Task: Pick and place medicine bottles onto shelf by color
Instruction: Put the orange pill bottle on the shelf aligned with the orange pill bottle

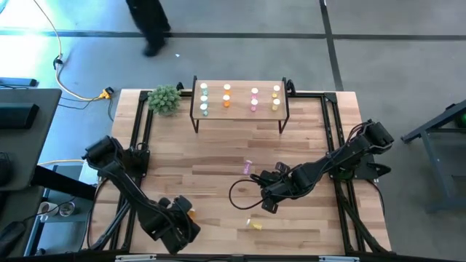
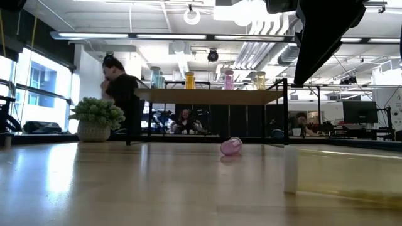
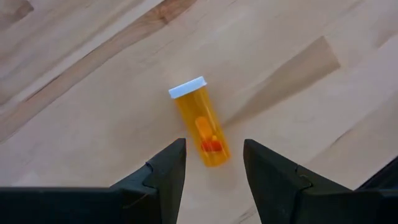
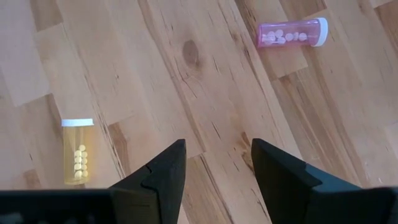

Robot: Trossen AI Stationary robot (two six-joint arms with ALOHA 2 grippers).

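Observation:
An orange medicine bottle (image 3: 200, 121) with a white cap lies on its side on the table near the front left (image 1: 191, 213). My left gripper (image 3: 214, 168) hangs open just above it, pointing steeply down, one finger on either side of the bottle's bottom end and touching nothing. My right gripper (image 4: 217, 168) waits open over bare wood at centre right (image 1: 266, 195). A pink bottle (image 4: 292, 32) and a yellow bottle (image 4: 78, 152) lie on their sides near it. The shelf (image 1: 240, 109) at the far middle carries upright bottles in green, orange, pink and yellow columns.
A green bushy plant (image 1: 165, 99) stands left of the shelf. A black frame (image 1: 331, 116) runs along the table's sides. A loose black cable (image 1: 240, 195) loops on the wood by my right gripper. A person (image 1: 149, 25) walks beyond the far edge.

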